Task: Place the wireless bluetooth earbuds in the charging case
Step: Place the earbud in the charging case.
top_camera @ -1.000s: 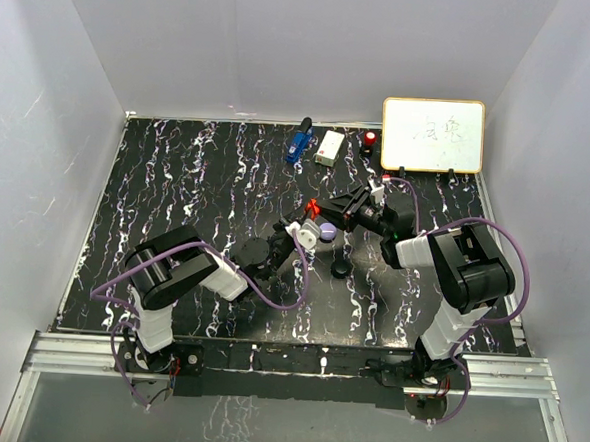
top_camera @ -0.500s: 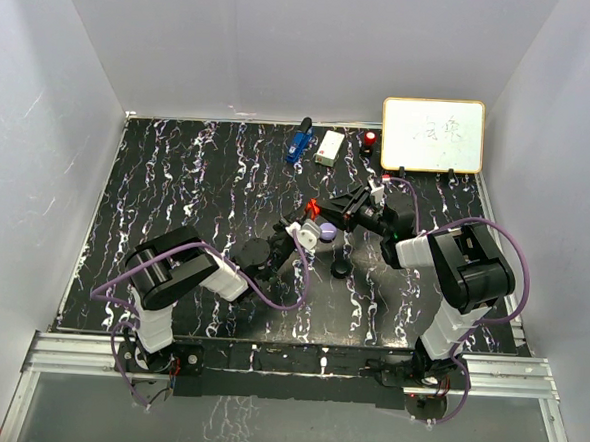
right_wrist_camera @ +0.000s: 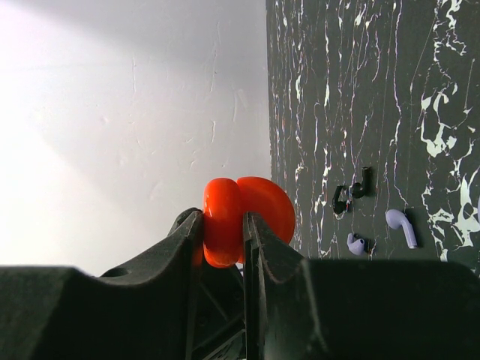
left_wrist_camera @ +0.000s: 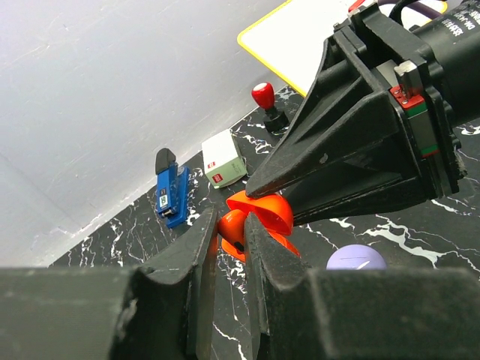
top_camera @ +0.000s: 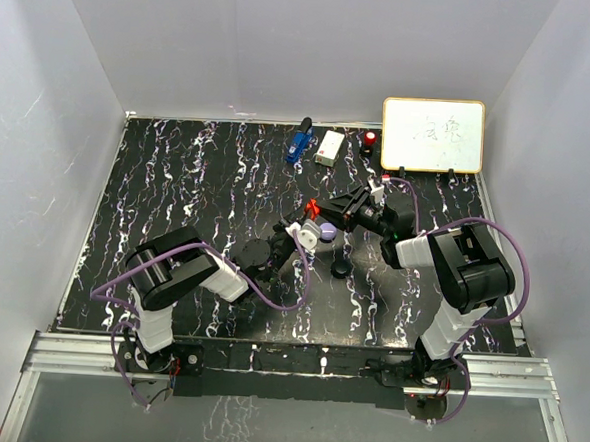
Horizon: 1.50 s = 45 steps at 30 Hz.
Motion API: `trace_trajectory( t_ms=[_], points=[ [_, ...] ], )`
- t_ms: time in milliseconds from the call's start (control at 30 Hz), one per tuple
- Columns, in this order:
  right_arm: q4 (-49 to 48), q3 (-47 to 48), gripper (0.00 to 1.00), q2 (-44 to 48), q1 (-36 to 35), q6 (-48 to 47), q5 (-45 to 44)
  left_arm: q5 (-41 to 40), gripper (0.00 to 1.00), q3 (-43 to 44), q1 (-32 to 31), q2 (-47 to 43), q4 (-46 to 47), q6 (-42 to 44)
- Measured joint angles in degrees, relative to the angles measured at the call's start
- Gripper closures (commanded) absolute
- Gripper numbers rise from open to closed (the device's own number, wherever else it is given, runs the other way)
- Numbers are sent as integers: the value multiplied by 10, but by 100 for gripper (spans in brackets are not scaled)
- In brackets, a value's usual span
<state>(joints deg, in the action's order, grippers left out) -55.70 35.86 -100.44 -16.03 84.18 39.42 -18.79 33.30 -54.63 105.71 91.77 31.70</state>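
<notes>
My right gripper (top_camera: 318, 210) is shut on the base of an open red charging case (right_wrist_camera: 223, 221), held above the table; its lid (right_wrist_camera: 268, 204) stands open. In the left wrist view my left gripper (left_wrist_camera: 231, 223) is shut on a red earbud (left_wrist_camera: 229, 234), which sits against the open red case (left_wrist_camera: 264, 211). Two black earbuds (right_wrist_camera: 352, 193) and two lavender earbuds (right_wrist_camera: 400, 227) lie on the table. A lavender case (top_camera: 325, 233) lies just below the grippers.
A black round case (top_camera: 341, 268) lies near the lavender one. At the back stand a blue device (top_camera: 298, 144), a white box (top_camera: 330, 147), a red-topped knob (top_camera: 369, 140) and a whiteboard (top_camera: 433, 134). White walls enclose the marbled black table (top_camera: 177, 184).
</notes>
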Motion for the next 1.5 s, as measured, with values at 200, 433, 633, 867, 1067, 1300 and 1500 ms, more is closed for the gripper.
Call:
trace_trajectory(
  t_ms=[200, 433, 633, 867, 1067, 1300, 1500],
  points=[
    [0, 0, 100, 0, 0, 0, 2, -3, 78, -2, 0, 0, 1, 0],
    [0, 0, 100, 0, 0, 0, 2, -9, 68, -4, -2, 0, 4, 0],
    [0, 0, 100, 0, 0, 0, 2, -12, 60, -4, -3, 0, 4, 0],
    [0, 0, 100, 0, 0, 0, 2, -14, 49, -5, -4, -5, 4, -2],
    [0, 0, 100, 0, 0, 0, 2, -16, 42, -15, -7, -41, 3, -9],
    [-2, 0, 100, 0, 0, 0, 2, -22, 35, -15, -9, -111, 3, -27],
    [-2, 0, 100, 0, 0, 0, 2, -71, 32, 3, -10, -157, -62, -57]
  ],
)
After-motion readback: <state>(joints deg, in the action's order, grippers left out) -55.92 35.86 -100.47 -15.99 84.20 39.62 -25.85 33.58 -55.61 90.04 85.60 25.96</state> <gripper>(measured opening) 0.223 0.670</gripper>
